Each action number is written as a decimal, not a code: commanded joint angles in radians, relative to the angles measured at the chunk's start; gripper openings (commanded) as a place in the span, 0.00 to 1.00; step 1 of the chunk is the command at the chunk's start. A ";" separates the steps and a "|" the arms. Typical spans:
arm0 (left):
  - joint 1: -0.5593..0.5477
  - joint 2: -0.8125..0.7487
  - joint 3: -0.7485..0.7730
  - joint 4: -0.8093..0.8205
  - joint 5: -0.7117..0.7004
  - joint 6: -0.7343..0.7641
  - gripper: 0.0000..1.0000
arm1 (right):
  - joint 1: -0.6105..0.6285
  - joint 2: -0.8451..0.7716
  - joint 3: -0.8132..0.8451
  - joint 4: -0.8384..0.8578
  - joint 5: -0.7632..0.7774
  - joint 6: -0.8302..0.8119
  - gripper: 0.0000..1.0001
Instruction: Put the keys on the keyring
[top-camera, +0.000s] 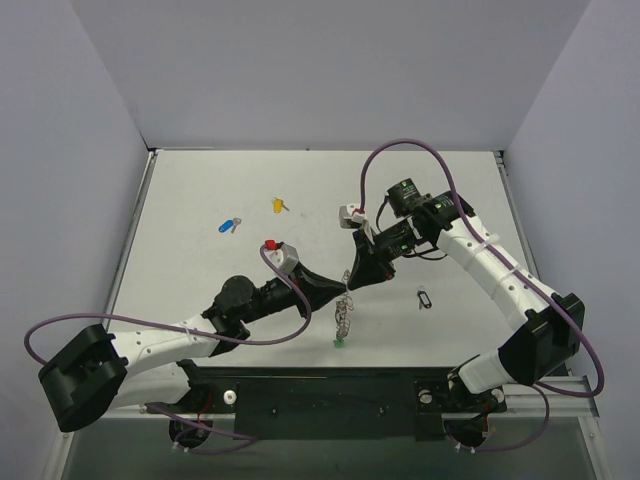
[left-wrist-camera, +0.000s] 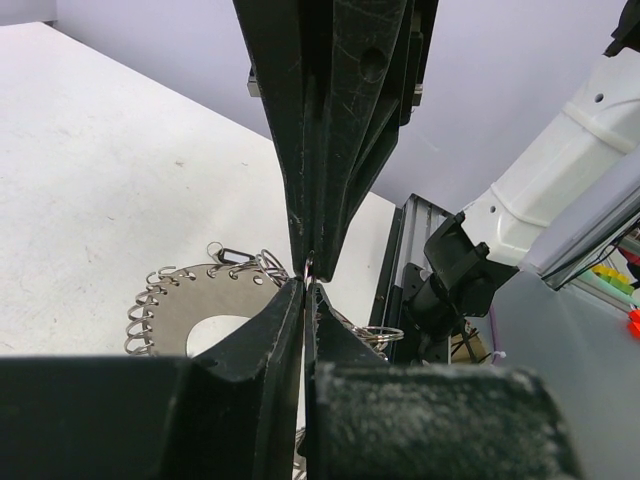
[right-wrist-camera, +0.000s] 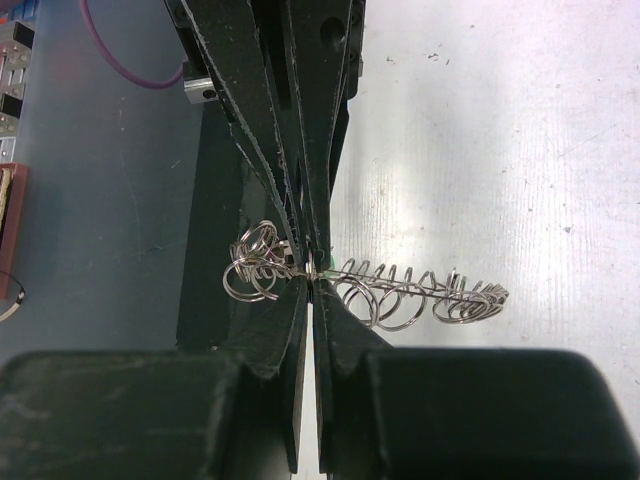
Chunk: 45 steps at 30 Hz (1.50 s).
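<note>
Left jaws pinching the keyring (left-wrist-camera: 180, 295), right jaws likewise — tip to tip

White table (top-camera: 200, 190), grey walls (top-camera: 300, 70); sm. dark clip (top-camera: 423, 298) on table.

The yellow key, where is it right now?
In the top view, the yellow key lies on the far half of the table, a little left of the middle, just right of the blue key and farther back than the keyring.
</note>
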 joint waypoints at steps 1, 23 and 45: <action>-0.013 -0.008 0.041 0.047 -0.005 0.017 0.12 | 0.004 -0.016 -0.005 -0.001 -0.065 0.005 0.00; -0.019 -0.082 0.055 -0.140 0.006 0.162 0.00 | -0.026 -0.048 -0.008 0.007 -0.053 0.034 0.43; 0.196 -0.117 0.265 -0.562 0.375 0.628 0.00 | -0.440 -0.139 -0.239 0.014 0.249 0.041 0.55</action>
